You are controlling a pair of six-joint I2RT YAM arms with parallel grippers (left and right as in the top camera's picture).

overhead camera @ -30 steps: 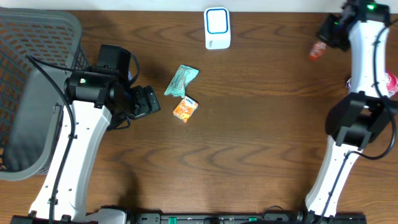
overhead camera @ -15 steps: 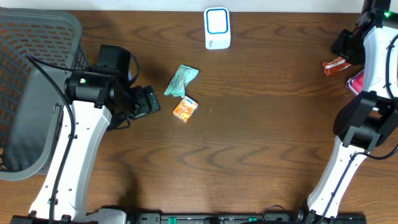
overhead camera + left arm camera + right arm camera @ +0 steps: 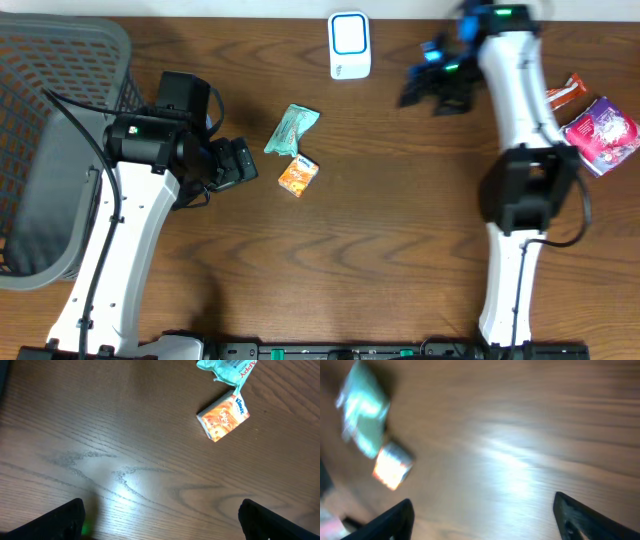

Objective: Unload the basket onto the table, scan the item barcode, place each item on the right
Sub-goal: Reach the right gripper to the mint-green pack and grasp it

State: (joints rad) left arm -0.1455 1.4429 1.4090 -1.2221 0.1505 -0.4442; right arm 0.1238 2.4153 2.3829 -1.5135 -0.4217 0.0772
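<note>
From here the wooden table (image 3: 400, 250) fills the overhead view. The grey basket (image 3: 40, 150) sits well behind the left jaws, and I see nothing in the part of it that shows. The left arm (image 3: 130, 230) reaches in with the left gripper (image 3: 165, 522) spread wide and nothing between its fingers. The right arm (image 3: 520, 110) stretches up the far side. The right gripper (image 3: 485, 520) is blurred, but its fingertips show far apart with only bare wood between them, so I read it as released and empty. The white and blue scanner (image 3: 349, 45) stands near the right jaws, on the side toward the left arm, and no item lies in front of it or touches it. A purple packet (image 3: 600, 133) and a red packet (image 3: 562, 93) lie just beside each other, well away from the right jaws on the far side of that arm. I cannot tell from here whether either has been past the scanner. A teal packet (image 3: 227, 369) lies ahead of the left jaws and off to one side. Touching its lower end is the orange Kleenex tissue pack (image 3: 223, 416), the item nearest those jaws but not between them. The right wrist view shows the same pair only as a smear far ahead and to one side. My judgement is that no scan is under way. Nothing is held or presented to the scanner. For the two items in the middle, picking up, turning the barcode toward the scanner and setting down all remain to be done.
</note>
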